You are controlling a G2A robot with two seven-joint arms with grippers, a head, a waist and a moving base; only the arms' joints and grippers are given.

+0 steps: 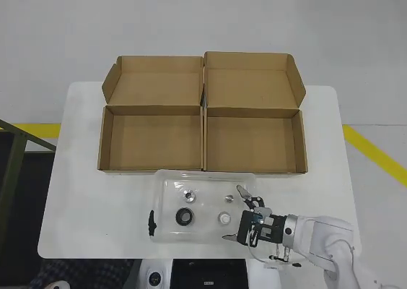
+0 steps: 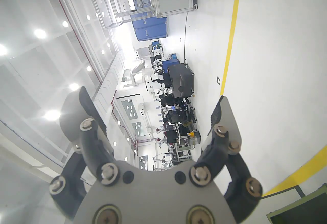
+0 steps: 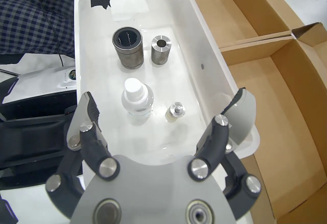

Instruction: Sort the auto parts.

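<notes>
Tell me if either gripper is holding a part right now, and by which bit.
Nothing is held. The right gripper is open over the white tray, touching nothing; the left gripper is open and empty.

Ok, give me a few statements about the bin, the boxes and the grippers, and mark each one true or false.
1. The plastic bin holds four parts. True.
2. The right gripper is shut on the dark bearing. False: it is open and empty, over one end of the bin.
3. The cardboard boxes are both empty. True.
4. The grey cylinder lies on its side. False: it stands upright, hole up, beside the dark bearing.
5. The left gripper is open. True.
</notes>
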